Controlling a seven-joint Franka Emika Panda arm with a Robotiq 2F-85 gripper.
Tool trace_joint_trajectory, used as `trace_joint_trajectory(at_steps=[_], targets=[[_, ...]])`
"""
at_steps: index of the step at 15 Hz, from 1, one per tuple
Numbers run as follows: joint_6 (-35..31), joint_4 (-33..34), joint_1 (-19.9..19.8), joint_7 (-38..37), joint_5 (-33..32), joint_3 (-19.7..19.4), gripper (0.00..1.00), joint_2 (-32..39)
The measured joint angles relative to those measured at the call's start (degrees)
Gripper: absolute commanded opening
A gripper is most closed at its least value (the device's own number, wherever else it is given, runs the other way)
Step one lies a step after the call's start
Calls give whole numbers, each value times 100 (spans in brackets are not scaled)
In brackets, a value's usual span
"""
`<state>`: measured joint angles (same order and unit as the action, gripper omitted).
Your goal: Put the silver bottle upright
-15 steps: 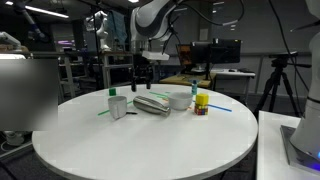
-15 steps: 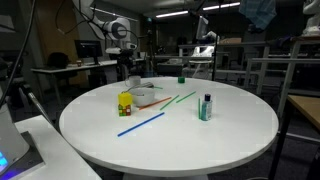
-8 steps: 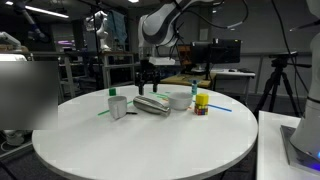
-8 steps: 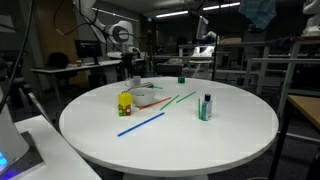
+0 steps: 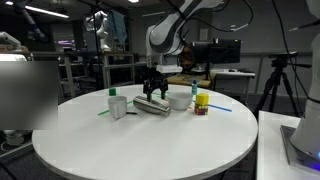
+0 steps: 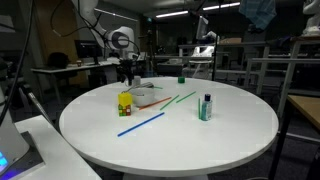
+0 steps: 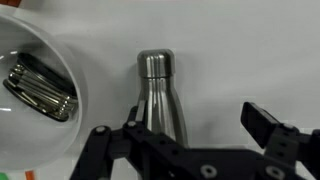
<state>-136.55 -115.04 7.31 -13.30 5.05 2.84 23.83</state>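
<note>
Hovering black two-finger gripper [image 7: 183, 128]: released, its jaws spread wide with nothing clamped. In the wrist view one blocky, angular finger [image 7: 268, 125] stands clear of the bottle on one side. The dark linkage of the other finger overlaps the bottle's lower body, and contact there cannot be told. In an exterior view the gripper [image 5: 153, 87] points down just above the bottle.
Tall slim brushed-metal grey bottle [image 7: 160, 95]: lying on its side on the table. The smooth cylindrical body tapers through a rounded shoulder to a narrower cap with a fine seam, and its satin sheen carries lengthwise highlights. In an exterior view it [image 5: 152, 104] lies just beside the bowl.
Round white bowl [image 7: 50, 45]: glossy with a smooth curved wall, near the bottle's cap end. It also shows in an exterior view [image 5: 180, 100].
Folded silvery metal tool [image 7: 40, 88]: a ribbed stack of flat bars, lying tilted inside the bowl.
Round white table [image 5: 140, 150]: a matte, even top, seen in both exterior views [image 6: 200, 140].
Small clear bottle with dark cap [image 6: 206, 106]: upright, well apart from the gripper.
Small yellow boxy object [image 5: 201, 103]: stands beside the bowl on the side away from the grey bottle. It also shows in an exterior view [image 6: 126, 103].
Thin blue stick [image 6: 140, 124]: straight, lying flat on the table.
Thin green stick [image 6: 180, 98]: straight, lying flat on the table.
</note>
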Motion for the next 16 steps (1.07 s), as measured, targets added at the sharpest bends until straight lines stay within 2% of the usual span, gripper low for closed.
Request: trace_joint_trajectory(at_steps=[8, 16], targets=[[-1, -406, 11, -136, 46, 0, 100, -63], [-61, -544, 11, -142, 38, -1, 100, -61]])
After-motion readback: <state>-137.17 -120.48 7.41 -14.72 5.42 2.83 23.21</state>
